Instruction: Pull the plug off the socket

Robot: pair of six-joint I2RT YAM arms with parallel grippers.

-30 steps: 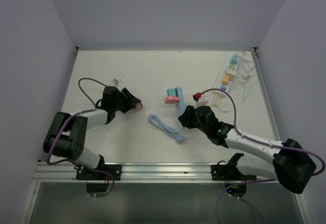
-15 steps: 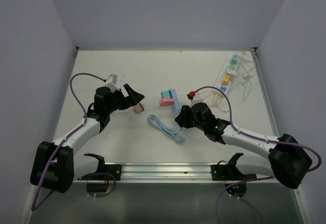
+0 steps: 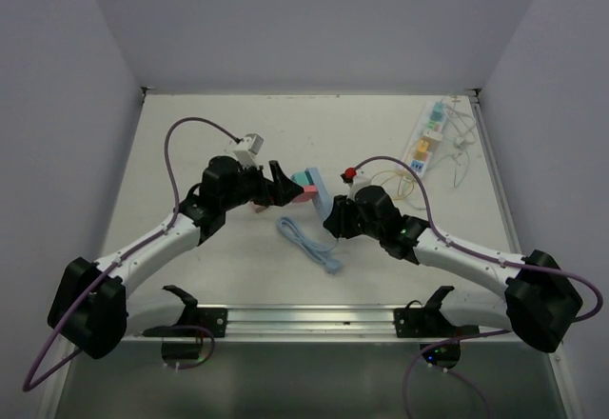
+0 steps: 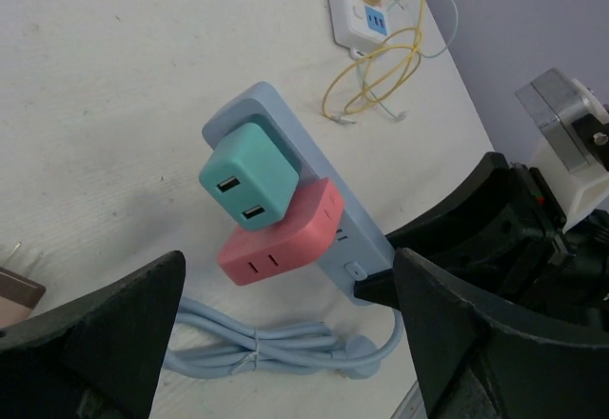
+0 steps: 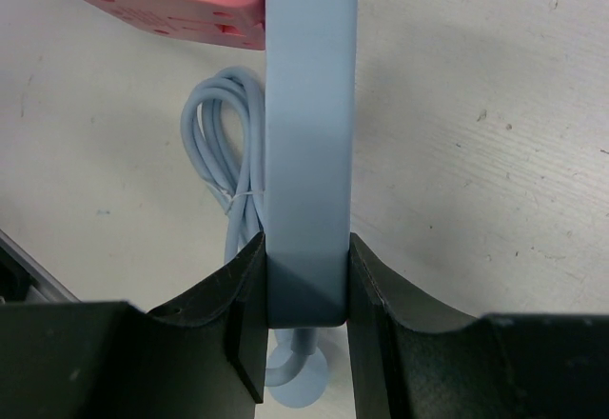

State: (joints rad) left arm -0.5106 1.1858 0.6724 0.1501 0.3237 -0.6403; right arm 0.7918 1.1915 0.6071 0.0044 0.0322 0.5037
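Observation:
My right gripper is shut on the near end of a light-blue power strip, which it holds on edge. A teal plug and a pink plug sit in that strip. My left gripper is open, its fingers wide apart on either side of the pink plug, touching nothing; from above it is just left of the plugs. The long white socket strip with pastel outlets lies at the far right, away from both grippers.
The strip's light-blue coiled cable lies on the table below it. A small brown plug lies at the left. Thin yellow and white cords loop near the white strip. Walls close the table on three sides.
My left arm has swung right, leaving the brown plug on the table, and now faces the pink and teal plugs. My right gripper has shifted the blue strip slightly left.

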